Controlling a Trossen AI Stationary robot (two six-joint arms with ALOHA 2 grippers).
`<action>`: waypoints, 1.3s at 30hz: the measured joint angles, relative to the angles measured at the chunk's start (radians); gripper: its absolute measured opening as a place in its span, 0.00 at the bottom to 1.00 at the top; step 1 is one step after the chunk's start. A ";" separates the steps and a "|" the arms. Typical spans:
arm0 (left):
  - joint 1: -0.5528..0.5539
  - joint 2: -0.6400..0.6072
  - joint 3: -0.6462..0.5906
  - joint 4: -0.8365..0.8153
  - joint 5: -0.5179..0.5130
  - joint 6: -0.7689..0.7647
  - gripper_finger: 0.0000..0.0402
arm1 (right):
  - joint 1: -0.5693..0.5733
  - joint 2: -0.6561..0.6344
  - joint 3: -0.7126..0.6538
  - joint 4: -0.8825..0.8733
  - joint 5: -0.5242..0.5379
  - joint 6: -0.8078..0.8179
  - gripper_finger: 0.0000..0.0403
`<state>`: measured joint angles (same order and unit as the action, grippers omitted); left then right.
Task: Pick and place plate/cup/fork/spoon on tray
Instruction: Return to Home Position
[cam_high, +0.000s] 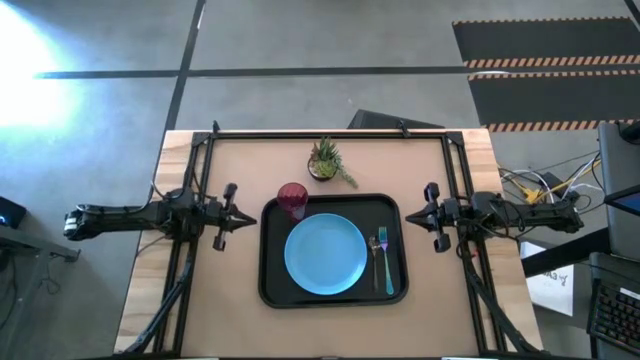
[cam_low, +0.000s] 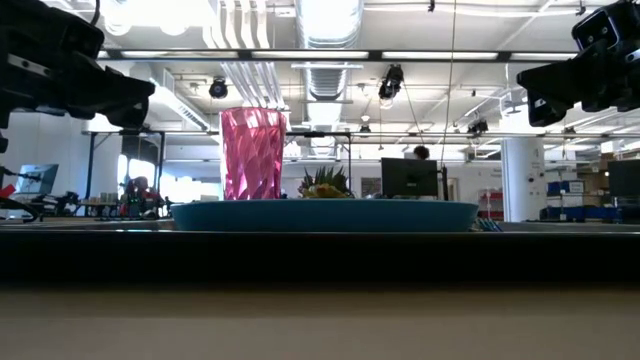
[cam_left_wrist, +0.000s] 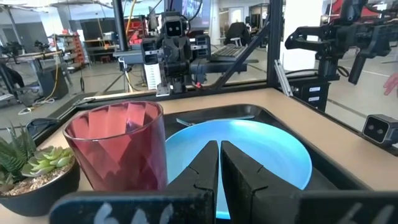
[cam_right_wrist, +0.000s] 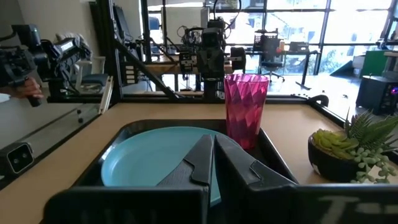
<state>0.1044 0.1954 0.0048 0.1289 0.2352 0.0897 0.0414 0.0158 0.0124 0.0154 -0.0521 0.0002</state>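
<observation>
Left claw (cam_high: 248, 217) and right claw (cam_high: 406, 214), closed, empty, flank tray (cam_high: 272, 272).

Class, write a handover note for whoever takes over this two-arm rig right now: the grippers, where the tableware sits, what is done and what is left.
Left gripper: shut, empty, held above the table to the left of the tray.
Right gripper: shut, empty, to the right of the tray.
Plate lies in the middle of the tray. Cup stands upright in its far left corner. Fork and spoon lie side by side along its right edge.
Done: all four items are on the tray.
Left: apparently only parking the arms.
</observation>
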 joint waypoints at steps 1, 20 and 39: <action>0.000 -0.005 0.000 -0.004 0.000 -0.001 0.00 | 0.000 0.000 0.000 0.000 0.000 0.000 0.02; 0.000 -0.101 0.000 -0.028 0.053 0.003 0.00 | 0.000 0.000 0.000 0.000 0.000 0.000 0.02; 0.000 -0.065 0.000 -0.059 0.048 -0.004 0.00 | 0.000 0.000 0.000 0.000 0.000 0.000 0.02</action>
<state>0.1047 0.1305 0.0044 0.0701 0.2832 0.0856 0.0414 0.0158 0.0128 0.0156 -0.0518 -0.0002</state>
